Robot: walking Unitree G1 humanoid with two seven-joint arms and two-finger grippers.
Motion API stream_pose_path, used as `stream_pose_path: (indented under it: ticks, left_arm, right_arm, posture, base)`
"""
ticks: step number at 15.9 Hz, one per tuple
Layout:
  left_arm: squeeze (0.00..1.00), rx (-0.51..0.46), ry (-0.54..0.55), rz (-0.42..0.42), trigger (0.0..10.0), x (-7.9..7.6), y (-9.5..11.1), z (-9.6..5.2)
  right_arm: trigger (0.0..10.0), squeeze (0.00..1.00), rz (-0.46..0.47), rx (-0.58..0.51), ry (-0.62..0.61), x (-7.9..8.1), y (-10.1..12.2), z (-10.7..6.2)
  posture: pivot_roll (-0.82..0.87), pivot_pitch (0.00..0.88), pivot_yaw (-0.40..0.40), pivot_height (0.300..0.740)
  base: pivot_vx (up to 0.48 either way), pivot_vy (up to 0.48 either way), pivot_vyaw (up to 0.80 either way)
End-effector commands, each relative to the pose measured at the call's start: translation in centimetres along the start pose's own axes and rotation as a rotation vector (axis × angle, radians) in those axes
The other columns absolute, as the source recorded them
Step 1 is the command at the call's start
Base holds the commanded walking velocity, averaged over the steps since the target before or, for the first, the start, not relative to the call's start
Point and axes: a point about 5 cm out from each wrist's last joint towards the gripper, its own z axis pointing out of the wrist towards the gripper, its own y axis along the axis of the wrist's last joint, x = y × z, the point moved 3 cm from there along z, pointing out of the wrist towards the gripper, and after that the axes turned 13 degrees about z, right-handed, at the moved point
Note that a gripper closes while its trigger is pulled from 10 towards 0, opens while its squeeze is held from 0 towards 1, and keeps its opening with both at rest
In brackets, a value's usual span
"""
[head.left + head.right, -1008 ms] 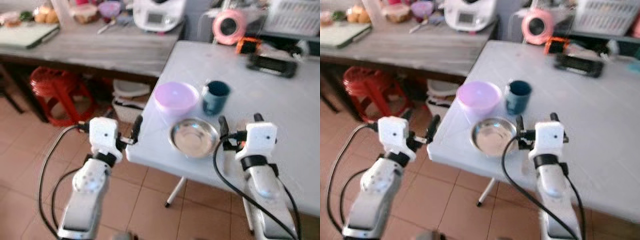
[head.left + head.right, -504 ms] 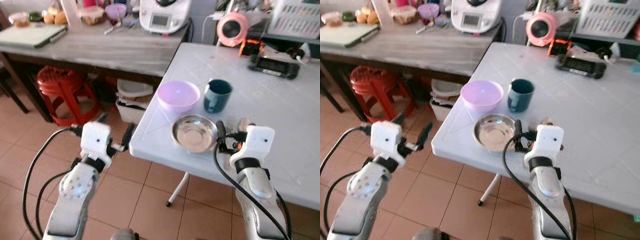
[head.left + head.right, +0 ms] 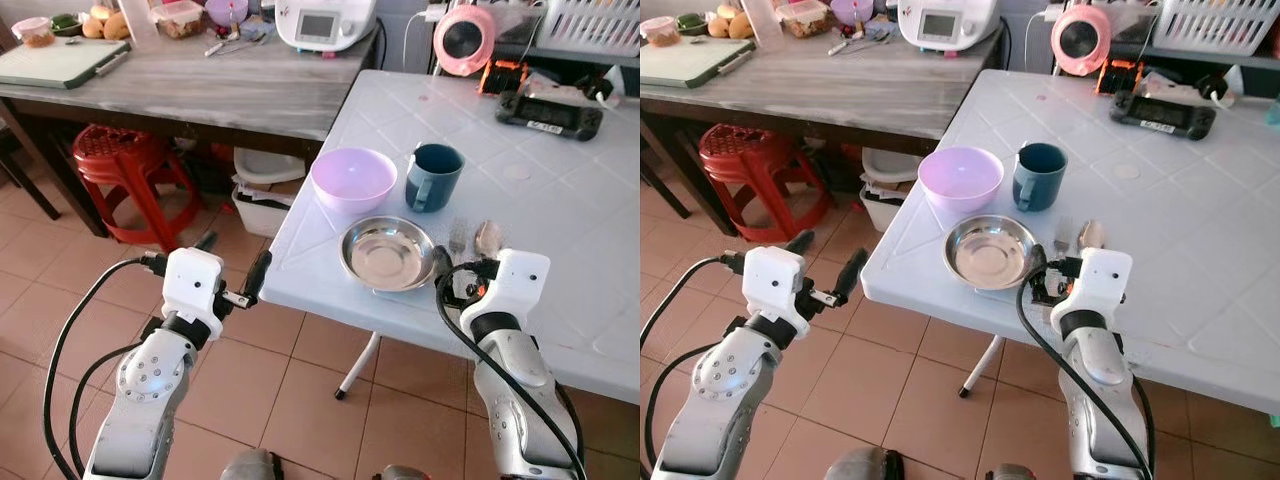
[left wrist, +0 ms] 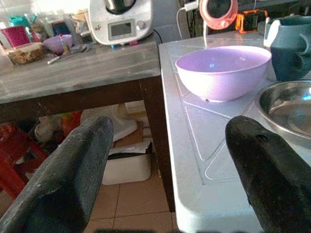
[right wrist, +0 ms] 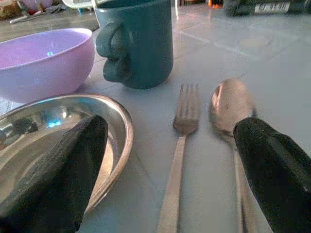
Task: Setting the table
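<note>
Place setting sits at the near left corner of the white bench (image 3: 560,210): steel plate (image 3: 388,253) closest to the edge, fork (image 5: 179,145) and spoon (image 5: 232,109) lying side by side just to its right, handles toward the robot. That reads as a diner's spot at this edge. Pink bowl (image 3: 353,180) and teal mug (image 3: 433,177) stand just behind the plate, mug handle facing the near left corner, within reach of whoever sits there.

Right end effector (image 3: 1058,264) hangs low over the cutlery, fingers spread with the fork and spoon between them, gripping nothing. Looks like it is either lining up on them or done with them; can't tell which.

Left end effector (image 3: 232,268) is off the bench, out over the tiled floor just beside the corner, fingers also apart and empty. Probably parked there to stay out of the way.

Setting looks largely complete to me.
</note>
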Motion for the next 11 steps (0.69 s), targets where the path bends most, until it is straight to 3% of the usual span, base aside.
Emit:
stream_pose_path:
  ticks: [1,11]
  left_arm:
    - [0.00,-0.002,0.004,0.017,10.0,0.2,0.4,0.0]
    - [0.00,-0.002,-0.002,0.013,10.0,0.0,0.7,0.0]
  right_arm:
    - [10.0,0.00,0.030,0.030,0.029,0.7,-0.2,0.3]
    - [10.0,0.00,0.050,0.168,0.184,3.5,-1.3,0.8]
  posture:
    - [0.05,0.085,0.062,0.740]
    - [0.06,0.091,0.058,0.740]
  base:
    - [0.000,0.000,0.00]
    - [0.000,0.000,0.00]
